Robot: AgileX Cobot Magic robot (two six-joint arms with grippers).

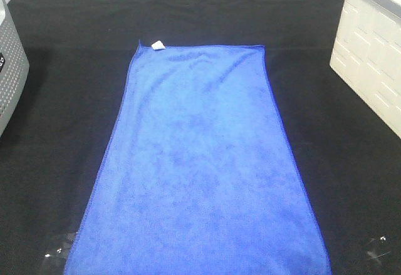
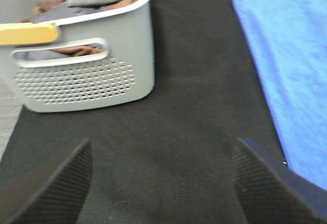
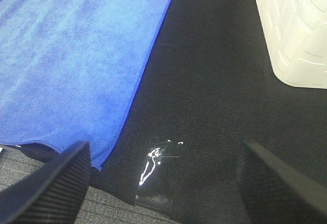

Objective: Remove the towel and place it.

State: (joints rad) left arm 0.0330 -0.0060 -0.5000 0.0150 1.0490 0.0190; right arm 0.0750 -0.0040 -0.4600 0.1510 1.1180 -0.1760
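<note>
1. The black table cloth (image 1: 56,131) covers the whole work surface; its weave is fine and matte, and it runs from the near edge to the far edge in the overhead view.
2. The towel (image 1: 200,162) is a large bright royal-blue microfibre rectangle, spread flat and lengthwise down the middle of the cloth. Its short far edge lies straight across, and its near end runs out of the overhead view. The pile shows faint darker and lighter patches, and a stitched hem in a slightly deeper blue follows the long sides. Nothing rests on it.
3. A white storage bin (image 1: 369,68) with a moulded brick-like pattern stands at the far right, well apart from the towel.
4. A grey laundry basket (image 2: 82,76) with rows of small perforations and a slot handle stands at the far left, also well apart from the towel; folded grey and brownish fabric lies inside it.
5. The left gripper (image 2: 161,183) hangs over bare cloth just left of the towel's long edge, jaws spread wide with nothing between them.
6. The right gripper (image 3: 163,183) hangs over the cloth's near right part, beside the towel's near right corner, jaws likewise wide apart and holding nothing.
7. A strip of clear shiny tape (image 3: 153,170) is stuck to the cloth near its near edge, just right of the towel's corner.
8. A small white tag (image 1: 157,45) sits at the towel's far left corner.
</note>
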